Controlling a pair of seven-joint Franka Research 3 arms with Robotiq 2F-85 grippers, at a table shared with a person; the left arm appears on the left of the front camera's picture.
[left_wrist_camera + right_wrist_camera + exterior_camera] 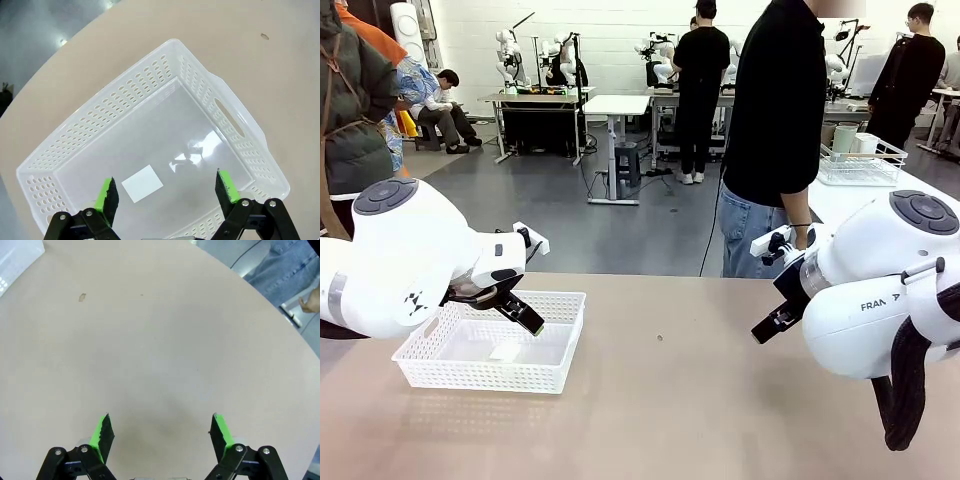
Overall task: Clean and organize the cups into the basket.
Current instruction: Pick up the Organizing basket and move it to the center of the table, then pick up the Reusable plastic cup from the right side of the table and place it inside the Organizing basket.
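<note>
Grippers first: your left gripper (pixel 167 187) is standing wide open, its green pads (pixel 106 197) well apart and gripping nothing. It is hanging just above the basket (pixel 227 95) and pointing down into it, and a white square label (pixel 142 182) on the basket floor is showing between the fingers. In the front view the basket is sitting on the left part of the tan table (pixel 700 410), under your left arm. Your right gripper (pixel 162 427) is also standing wide open and carrying nothing. It is hovering over bare tabletop at the right, well apart from the basket. A small dark speck (pixel 82 297) is lying on the table between the two arms. A person (pixel 780 120) in a black top and jeans is standing at the far edge. Behind them, what looks like a pale mint cup (pixel 844 138) is standing upright in a white wire rack (pixel 865 170) on another table.
</note>
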